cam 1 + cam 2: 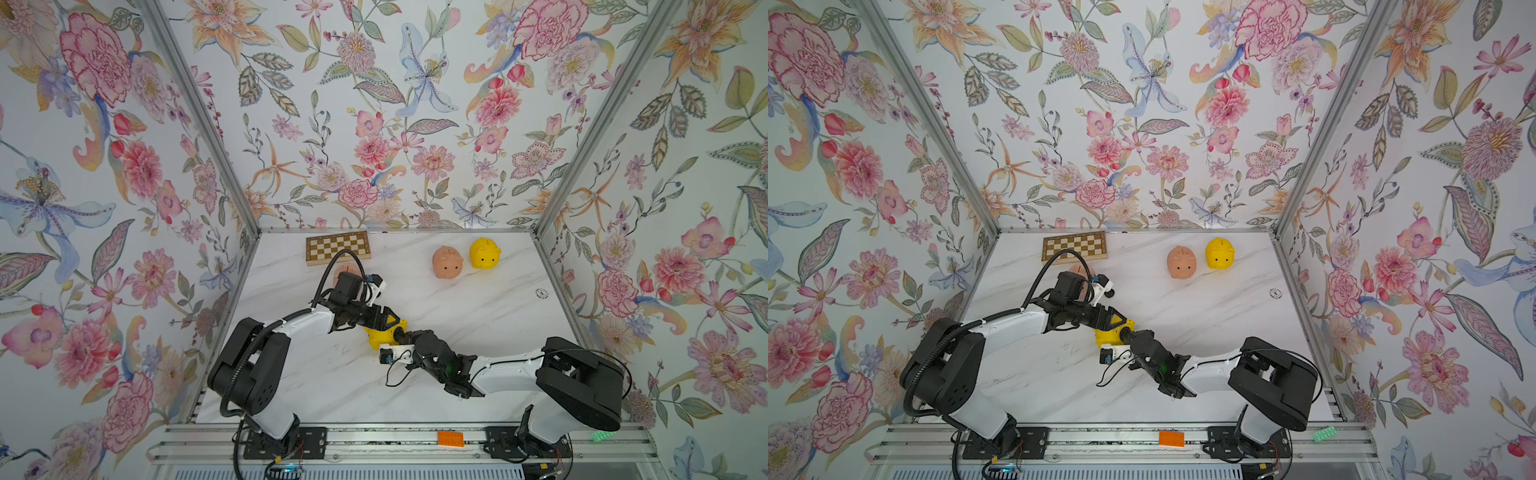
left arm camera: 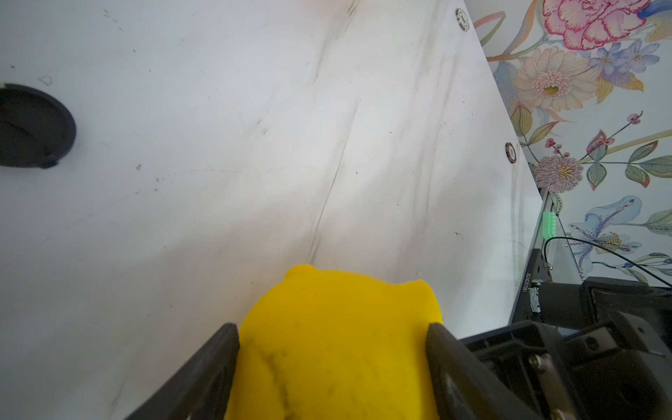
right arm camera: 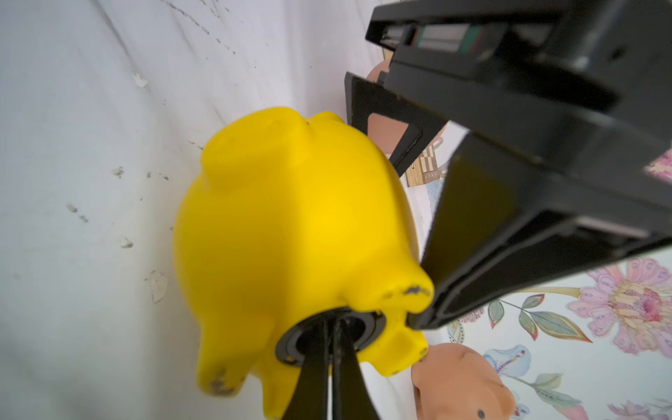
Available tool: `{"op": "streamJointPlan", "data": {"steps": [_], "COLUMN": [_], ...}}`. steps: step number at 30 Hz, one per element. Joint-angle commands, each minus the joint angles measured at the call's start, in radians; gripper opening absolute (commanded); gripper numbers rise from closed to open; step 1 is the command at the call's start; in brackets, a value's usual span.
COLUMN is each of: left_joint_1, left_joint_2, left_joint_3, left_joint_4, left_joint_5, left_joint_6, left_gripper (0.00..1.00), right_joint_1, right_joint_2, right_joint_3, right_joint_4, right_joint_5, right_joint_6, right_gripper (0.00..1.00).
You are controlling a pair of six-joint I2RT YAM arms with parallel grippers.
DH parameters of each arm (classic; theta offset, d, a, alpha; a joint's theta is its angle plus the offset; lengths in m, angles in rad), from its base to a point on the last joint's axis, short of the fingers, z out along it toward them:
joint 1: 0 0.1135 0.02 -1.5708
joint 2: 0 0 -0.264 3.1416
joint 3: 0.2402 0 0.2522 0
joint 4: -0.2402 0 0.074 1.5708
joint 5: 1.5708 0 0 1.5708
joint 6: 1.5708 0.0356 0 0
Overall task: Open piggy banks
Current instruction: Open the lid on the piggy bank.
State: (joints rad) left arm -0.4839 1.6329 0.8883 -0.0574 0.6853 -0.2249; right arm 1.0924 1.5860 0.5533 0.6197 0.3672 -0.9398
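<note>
While left claw (image 2: 332,329) clamps scuffed yellow piggy bank (image 3: 291,225), right claw (image 3: 332,323) pressed together in black plug (image 3: 287,349)

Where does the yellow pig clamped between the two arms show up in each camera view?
Both top views: the held yellow pig is just below mid-picture, partly hidden by the arms' ends.
Left wrist: close foreground, clamped between the left fingers.
Right wrist: mid-picture, its plug toward the camera.
Shared landmark: the black left fingers gripping the pig.
</note>
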Motion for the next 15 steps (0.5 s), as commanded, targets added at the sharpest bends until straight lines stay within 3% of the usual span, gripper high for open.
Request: {"op": "streamJointPlan", "data": {"steps": [1,5,15], "left_joint_1": [-0.017,-0.015,-0.017], "left_joint_2": [0.054,0.048,0.056], "left_joint_3": [-0.045,-0.048,-0.045], "left_joint_4": [-0.120,-0.117,-0.125], "left_joint_5": [-0.058,-0.058,-0.079], "left_joint_6": [-0.008,-0.008,-0.005], "left_gripper": [0.81,0.81,0.82], "right_joint_1": [0.056,0.075,0.068], "right_joint_2": [0.031,0.043,-0.053], "right_joint_3": [0.025,0.039,0.015], "right_joint_4": [-0.098,-0.125,-0.102], "right_joint_5": [-0.054,-0.027,-0.062], "right_joint_6": [-0.101,-0.135,-0.068], "right_gripper": [0.00,0.00,0.00]}}
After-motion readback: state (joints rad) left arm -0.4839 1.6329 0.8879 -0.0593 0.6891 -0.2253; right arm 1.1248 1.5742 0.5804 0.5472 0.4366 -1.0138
